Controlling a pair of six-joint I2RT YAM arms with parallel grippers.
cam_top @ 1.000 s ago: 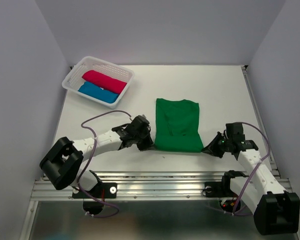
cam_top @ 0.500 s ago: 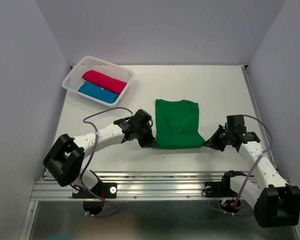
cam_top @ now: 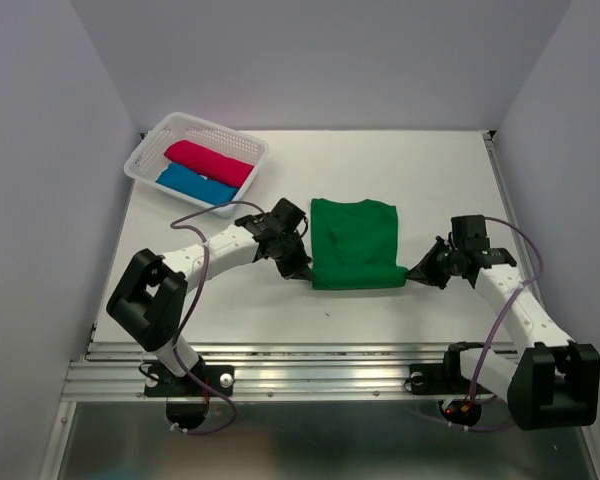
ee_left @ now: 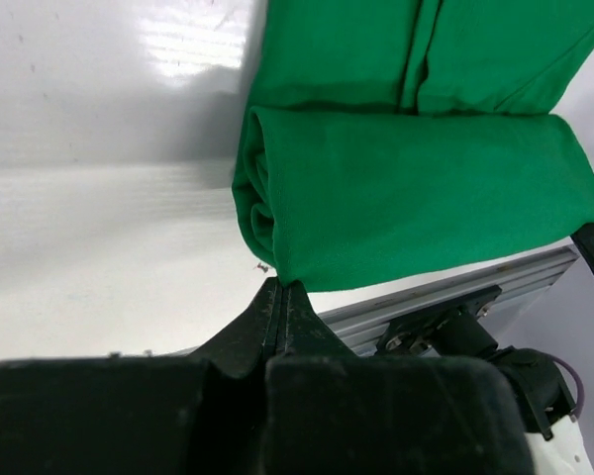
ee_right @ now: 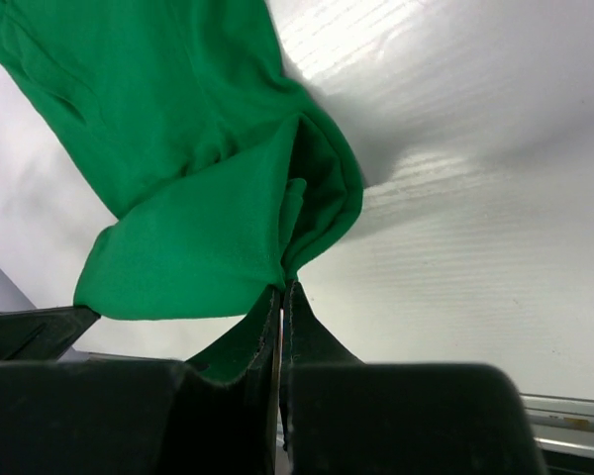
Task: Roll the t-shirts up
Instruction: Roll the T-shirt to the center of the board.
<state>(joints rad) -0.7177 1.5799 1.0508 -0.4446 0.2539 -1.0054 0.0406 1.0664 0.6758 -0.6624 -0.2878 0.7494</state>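
1. Counter (cam_top: pixel 430 170): keep the roll low against it, so the cloth turns rather than slides.
2. Green t-shirt (cam_top: pixel 355 240): it lies mid-counter with its near hem turned over. Roll tightly toward the collar.
3. Basket (cam_top: pixel 212 124): it holds the rolled pink t-shirt (cam_top: pixel 208 163) and blue t-shirt (cam_top: pixel 195 185), which show how tight to roll.
4. Left pincer (cam_top: pixel 305 272) and right pincer (cam_top: pixel 412 275): each is clamped on one end of the roll. Advance them in step.

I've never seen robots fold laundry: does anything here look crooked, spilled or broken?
Nothing stands out. The green t-shirt lies flat with its near end rolled evenly; the left gripper and right gripper pinch the roll's ends. The pink roll and blue roll sit side by side in the white basket.
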